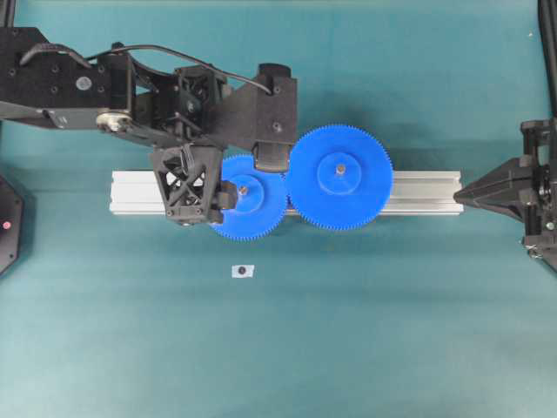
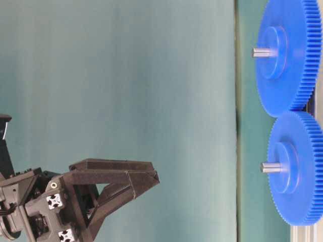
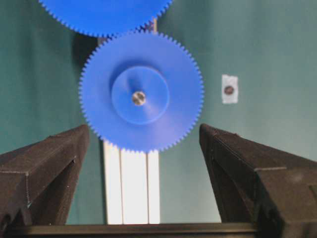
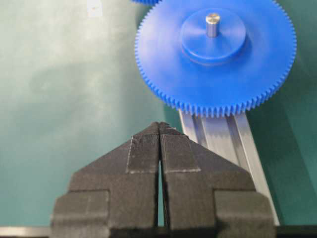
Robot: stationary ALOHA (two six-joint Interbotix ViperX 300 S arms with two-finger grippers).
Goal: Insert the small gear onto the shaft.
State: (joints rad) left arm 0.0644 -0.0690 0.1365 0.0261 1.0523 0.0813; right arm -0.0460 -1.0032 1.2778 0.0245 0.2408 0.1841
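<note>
Left wrist view: small gear seated on shaft; left gripper spread, empty. Right gripper pressed together. Judgement: retreat straight back, avoiding the teeth.

Small gear on shaft

2 blue gears, 2 shafts, 1 alu bar, 1 white tag, 2 grippers.

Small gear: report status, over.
Left jaws open, empty, above small gear. Right jaws shut, parked clear. Gear seated on shaft, teeth meeting big gear. Nothing in the way.
</note>
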